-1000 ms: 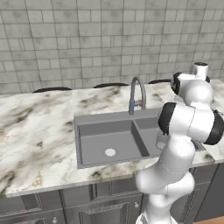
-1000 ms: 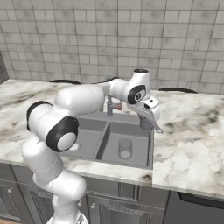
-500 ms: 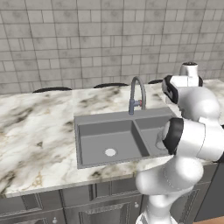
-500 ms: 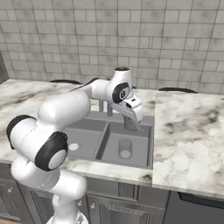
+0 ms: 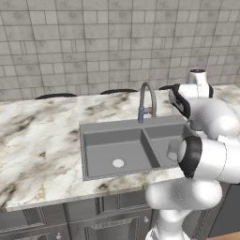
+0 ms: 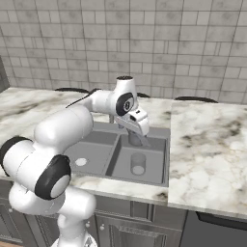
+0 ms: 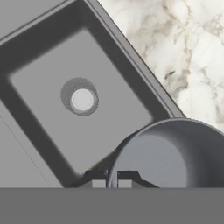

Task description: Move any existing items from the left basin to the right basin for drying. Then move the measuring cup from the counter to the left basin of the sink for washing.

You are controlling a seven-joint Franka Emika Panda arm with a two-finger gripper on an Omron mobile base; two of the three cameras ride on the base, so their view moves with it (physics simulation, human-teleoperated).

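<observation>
The gripper [image 6: 135,131] has swung in from over the counter [image 6: 207,154] during the last second and now hangs above the right basin [image 6: 155,166]. Its jaws are clenched on the measuring cup [image 6: 135,140]. In the hand view the two fingertips [image 7: 98,180] sit either side of the cup's wall at the rim, and the cup's open mouth [image 7: 175,157] lies just beside them.

Below the jaws and a little toward the robot, the tumbler [image 6: 138,164] stands upright on the floor of the right basin. The first half of the task therefore looks done.

The left basin [image 6: 91,144] lies off to one side of the jaws, past the divider, with nothing showing on its floor. The cup is off the counter but is over the wrong compartment. The carry probably has to go on across the divider, keeping clear of the faucet [image 5: 146,101], before any lowering and release.
</observation>
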